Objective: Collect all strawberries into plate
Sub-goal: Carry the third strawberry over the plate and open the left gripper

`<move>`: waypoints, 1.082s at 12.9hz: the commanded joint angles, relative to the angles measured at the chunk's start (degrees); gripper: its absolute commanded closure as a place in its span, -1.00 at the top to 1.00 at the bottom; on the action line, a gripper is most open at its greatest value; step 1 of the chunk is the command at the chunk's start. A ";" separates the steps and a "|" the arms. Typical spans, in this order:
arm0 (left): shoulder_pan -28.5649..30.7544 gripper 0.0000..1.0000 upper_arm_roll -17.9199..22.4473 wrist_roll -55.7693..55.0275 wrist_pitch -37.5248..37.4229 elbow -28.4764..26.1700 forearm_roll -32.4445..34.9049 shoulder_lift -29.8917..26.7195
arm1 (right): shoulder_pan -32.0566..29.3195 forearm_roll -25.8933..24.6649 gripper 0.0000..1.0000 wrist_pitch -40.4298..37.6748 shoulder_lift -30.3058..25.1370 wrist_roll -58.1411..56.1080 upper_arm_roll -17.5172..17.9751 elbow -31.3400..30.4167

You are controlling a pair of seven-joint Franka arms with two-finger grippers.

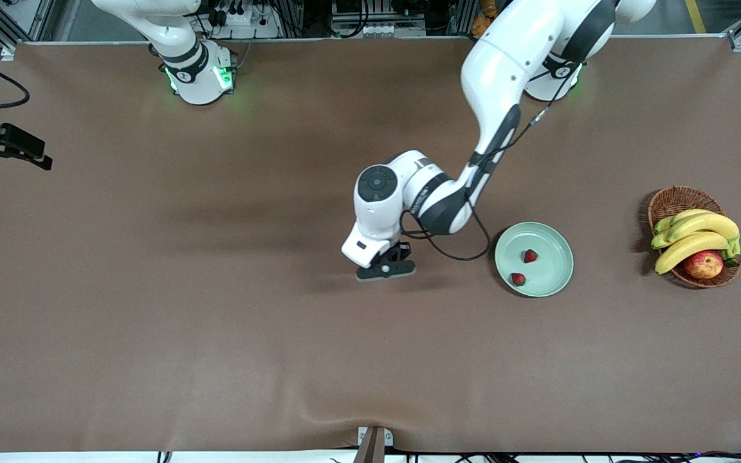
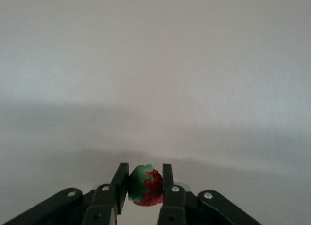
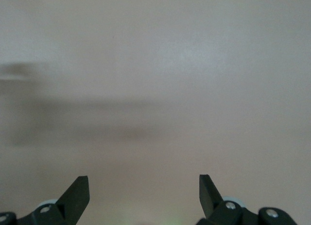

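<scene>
A small red strawberry (image 2: 146,186) with a green top sits between the fingers of my left gripper (image 2: 145,179), which is shut on it. In the front view this gripper (image 1: 386,267) is low over the brown table, beside the plate toward the right arm's end, and it hides the berry. The pale mint-green plate (image 1: 550,273) holds two strawberries (image 1: 530,256) (image 1: 518,279). My right gripper (image 3: 143,186) stands open with nothing between its fingers, over bare table; the right arm waits at its end of the table.
A brown wicker basket (image 1: 669,200) with bananas (image 1: 698,235) and an apple (image 1: 704,263) stands beside the plate toward the left arm's end. The left arm's black cable (image 1: 454,254) loops down close to the plate's rim.
</scene>
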 commanded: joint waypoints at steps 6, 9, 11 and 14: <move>19.02 -1.00 -3.81 26.87 -15.98 -11.54 -3.83 -17.79 | -0.58 0.24 1.00 -0.65 0.12 1.04 0.71 2.15; 25.52 -1.00 -3.81 35.13 -15.28 -18.76 -3.65 -19.83 | -0.67 0.24 1.00 -0.74 0.03 1.91 0.71 2.15; 28.78 -1.00 -3.64 38.05 -11.35 -23.85 -2.60 -19.40 | -0.49 0.15 1.00 -1.53 0.03 6.20 0.80 2.50; 35.01 -1.00 -3.81 38.41 0.95 -31.94 1.96 -18.43 | -0.49 0.15 1.00 -1.62 0.03 6.67 0.80 2.68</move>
